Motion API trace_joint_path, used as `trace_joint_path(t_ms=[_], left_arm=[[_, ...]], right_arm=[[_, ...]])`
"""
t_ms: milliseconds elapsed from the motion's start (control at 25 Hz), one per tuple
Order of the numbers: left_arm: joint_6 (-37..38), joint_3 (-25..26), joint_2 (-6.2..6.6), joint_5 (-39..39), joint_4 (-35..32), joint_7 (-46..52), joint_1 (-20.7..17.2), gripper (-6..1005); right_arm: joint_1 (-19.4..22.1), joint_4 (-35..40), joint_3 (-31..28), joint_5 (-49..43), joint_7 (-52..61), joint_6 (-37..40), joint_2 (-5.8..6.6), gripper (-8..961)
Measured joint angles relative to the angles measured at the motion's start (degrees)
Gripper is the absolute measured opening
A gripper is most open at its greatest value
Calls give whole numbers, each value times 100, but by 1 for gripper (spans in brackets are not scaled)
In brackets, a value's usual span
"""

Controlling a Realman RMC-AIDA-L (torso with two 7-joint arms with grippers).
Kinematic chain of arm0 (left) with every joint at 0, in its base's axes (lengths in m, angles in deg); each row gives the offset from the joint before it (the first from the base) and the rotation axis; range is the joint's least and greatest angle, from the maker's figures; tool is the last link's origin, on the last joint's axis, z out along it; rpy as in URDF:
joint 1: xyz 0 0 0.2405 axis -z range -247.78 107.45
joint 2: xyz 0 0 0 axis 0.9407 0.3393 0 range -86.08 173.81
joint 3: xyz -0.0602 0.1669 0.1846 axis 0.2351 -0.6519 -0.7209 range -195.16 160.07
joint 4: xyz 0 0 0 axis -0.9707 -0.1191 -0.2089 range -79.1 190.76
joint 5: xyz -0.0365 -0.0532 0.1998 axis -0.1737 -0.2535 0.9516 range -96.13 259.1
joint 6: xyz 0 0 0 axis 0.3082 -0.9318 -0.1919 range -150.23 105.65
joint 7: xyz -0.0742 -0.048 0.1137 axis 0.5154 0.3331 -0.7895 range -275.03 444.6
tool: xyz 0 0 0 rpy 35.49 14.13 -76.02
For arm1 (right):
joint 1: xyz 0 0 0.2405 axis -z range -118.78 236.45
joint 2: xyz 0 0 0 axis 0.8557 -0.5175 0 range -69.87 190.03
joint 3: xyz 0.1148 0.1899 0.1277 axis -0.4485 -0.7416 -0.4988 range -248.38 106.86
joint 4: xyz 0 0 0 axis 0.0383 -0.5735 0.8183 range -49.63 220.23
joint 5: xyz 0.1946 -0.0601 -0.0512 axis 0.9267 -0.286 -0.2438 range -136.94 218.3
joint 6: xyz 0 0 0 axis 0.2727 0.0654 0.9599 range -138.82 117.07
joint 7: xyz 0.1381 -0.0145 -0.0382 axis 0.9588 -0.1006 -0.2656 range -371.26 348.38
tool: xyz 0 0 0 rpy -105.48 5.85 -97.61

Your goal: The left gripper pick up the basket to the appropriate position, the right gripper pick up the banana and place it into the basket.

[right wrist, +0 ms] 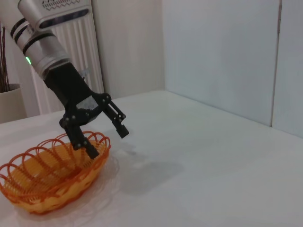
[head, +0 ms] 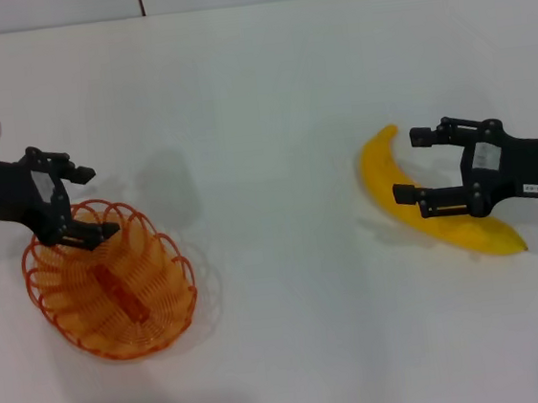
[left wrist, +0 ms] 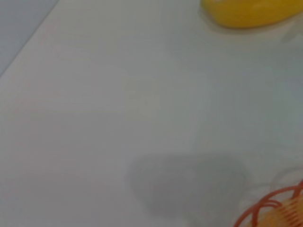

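Straddling the basket (head: 110,290) rim, the open left end effector (head: 84,204) readies its grab; right end effector (head: 414,164) gapes over the banana (head: 382,175).

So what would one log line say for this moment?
left tool: open, at basket rim | right tool: open, above banana | banana on table

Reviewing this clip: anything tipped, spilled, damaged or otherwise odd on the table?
Nothing stands out. The basket sits upright and intact with the open left hand at its rim; the banana lies whole on the table, the open right hand above it.
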Motion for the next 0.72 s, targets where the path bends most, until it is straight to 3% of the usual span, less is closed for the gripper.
trace_joint_path(t_ms=[520,720], left_arm=[[-21,-15,-13,152,80,40,26,813],[-29,-12,-18,105,46,83,28,650]], right_arm=[[-4,2,-1,14,0,0,4,859],[-5,2,-1,21,0,0,4,857]])
